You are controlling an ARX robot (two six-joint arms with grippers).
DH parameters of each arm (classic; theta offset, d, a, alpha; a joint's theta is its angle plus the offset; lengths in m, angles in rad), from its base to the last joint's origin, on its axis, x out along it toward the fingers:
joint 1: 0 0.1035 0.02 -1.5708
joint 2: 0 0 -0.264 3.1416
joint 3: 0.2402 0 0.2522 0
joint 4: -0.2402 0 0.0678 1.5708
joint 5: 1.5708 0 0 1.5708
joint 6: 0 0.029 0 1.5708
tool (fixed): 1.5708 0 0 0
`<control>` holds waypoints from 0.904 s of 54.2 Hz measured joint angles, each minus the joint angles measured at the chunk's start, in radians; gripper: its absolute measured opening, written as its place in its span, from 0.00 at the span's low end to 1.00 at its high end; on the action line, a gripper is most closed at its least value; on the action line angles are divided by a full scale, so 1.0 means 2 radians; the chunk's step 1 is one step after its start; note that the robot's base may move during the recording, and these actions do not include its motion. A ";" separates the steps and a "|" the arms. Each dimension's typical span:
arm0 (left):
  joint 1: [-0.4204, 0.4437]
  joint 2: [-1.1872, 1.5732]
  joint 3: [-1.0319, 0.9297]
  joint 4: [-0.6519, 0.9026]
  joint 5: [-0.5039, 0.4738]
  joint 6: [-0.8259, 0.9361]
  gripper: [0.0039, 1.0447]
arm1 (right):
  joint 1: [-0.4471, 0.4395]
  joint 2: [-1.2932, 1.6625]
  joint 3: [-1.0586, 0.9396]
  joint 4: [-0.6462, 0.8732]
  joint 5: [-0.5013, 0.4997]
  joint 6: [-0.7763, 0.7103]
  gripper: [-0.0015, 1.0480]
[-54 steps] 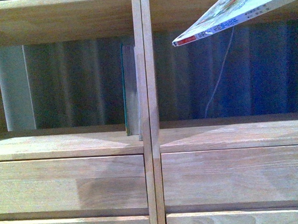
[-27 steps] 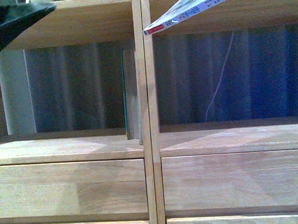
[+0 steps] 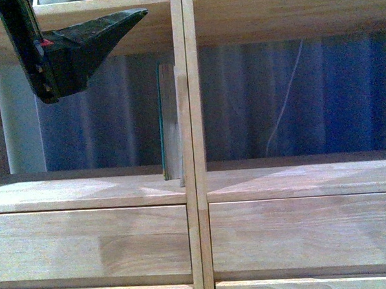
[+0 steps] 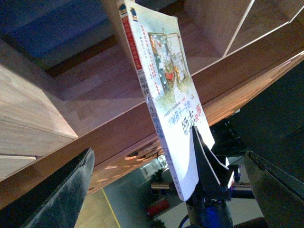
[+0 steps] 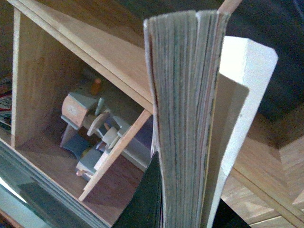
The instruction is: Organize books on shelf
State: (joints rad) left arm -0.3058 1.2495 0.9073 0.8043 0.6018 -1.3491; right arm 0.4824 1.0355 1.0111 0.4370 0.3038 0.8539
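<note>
A light wood shelf [image 3: 85,189] fills the front view, split by a central vertical divider [image 3: 194,215]. Below its open compartments sit 2 plain drawer fronts [image 3: 88,240], with the top edges of 2 more beneath them.

1 teal-covered book [image 3: 170,120] stands upright in the left compartment. Its beige page edges face outward and it is pressed against the divider. The board beside it, away from the divider, is open floor. In the right compartment a thin pale cord [image 3: 284,101] hangs against a dark blue ribbed backing.

The left gripper [image 3: 78,47] hangs high on the left, in front of the upper shelf board's edge and well apart from the teal book. In the left wrist view its 2 dark fingers [image 4: 61,190] are spread wide with nothing between them.

That same view shows the thin pale paperback [image 4: 166,95], with its illustrated cover and red-marked spine, tilted in the air close to the shelf's boards. The right gripper [image 4: 205,175] pinches it at 1 end.

The right wrist view shows the paperback's page edges up close, with a dark finger [image 5: 147,199] flat against 1 side. Past them, a wooden toy [image 5: 90,128] sits in another compartment.
</note>
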 joint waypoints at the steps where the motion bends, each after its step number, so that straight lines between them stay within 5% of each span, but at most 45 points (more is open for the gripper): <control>1: -0.001 0.003 0.002 0.004 -0.002 -0.002 0.93 | 0.002 0.000 0.000 -0.001 -0.001 0.001 0.07; 46: -0.012 0.044 0.044 0.036 -0.064 0.000 0.93 | 0.110 0.009 0.000 -0.006 0.021 0.009 0.07; 49: -0.013 0.044 0.045 0.029 -0.070 0.005 0.87 | 0.110 0.009 0.000 -0.007 0.020 0.009 0.07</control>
State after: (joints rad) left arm -0.3321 1.3369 0.9966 0.8623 0.4618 -1.3392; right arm 0.7032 1.0534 1.0115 0.4221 0.3447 0.8715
